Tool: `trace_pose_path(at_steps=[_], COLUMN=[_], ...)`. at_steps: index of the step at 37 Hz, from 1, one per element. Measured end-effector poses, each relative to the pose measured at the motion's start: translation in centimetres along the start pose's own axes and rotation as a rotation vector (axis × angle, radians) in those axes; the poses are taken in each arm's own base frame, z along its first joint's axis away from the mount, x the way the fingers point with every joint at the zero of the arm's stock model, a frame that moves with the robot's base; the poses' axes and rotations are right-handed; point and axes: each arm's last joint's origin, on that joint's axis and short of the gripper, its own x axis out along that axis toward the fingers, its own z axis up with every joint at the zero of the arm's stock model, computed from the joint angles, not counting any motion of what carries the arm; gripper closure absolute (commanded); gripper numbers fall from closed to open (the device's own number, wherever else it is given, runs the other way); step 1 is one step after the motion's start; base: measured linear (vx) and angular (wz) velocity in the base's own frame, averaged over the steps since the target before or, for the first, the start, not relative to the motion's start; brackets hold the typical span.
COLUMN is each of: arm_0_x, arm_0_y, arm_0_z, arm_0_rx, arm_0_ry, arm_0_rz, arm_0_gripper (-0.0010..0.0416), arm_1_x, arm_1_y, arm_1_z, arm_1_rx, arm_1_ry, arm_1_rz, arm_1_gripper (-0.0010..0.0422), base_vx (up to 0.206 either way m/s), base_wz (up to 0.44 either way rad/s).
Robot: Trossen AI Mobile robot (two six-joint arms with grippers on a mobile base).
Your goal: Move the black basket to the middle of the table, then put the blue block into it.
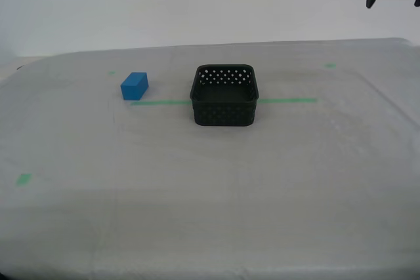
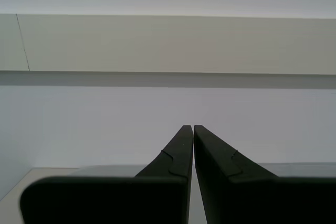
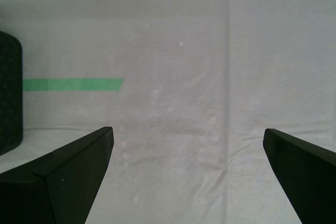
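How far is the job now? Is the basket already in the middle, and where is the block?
The black basket already stands near the middle of the table, on the green tape line. The blue block lies outside it, towards the exterior view's left, untouched. Nothing is in hand: my first gripper is open above bare cloth, my second gripper is shut and empty. Left: put the block in the basket.

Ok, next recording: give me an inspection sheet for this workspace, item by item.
Surface: table, whitish-grey cloth, green tape line and small green marks.
Job's things: black basket upright, mid-table on the tape line, empty; blue block outside it, apart, toward the exterior view's left.
Clutter: nothing seen.
Grippers: my first gripper open above bare cloth beside the basket; my second gripper shut, empty, facing the wall.
Cables: nothing seen.
Surroundings: plain pale wall.
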Motion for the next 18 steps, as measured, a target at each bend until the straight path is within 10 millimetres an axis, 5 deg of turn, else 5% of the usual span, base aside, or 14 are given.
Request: trace_pose_path(at_steps=[10,18], arm_0_x=[3.4,4.0], arm_0_y=[-0.1,-0.1], arm_0_z=[-0.3,-0.5], arm_0_rx=[0.000,0.000], arm_0_ry=[-0.097,-0.104], arm_0_rz=[0.048,0.046], arm_0_gripper=[0.0006,0.0006], arm_1_x=[0.0,0.0], arm_1_y=[0.0,0.0], arm_1_z=[0.0,0.0], arm_1_rx=[0.000,0.000], arm_1_ry=[0.000,0.000], arm_1_rz=[0.000,0.000], arm_1_gripper=[0.0412,0.0412], base_vx=[0.000,0.000], base_wz=[0.000,0.000])
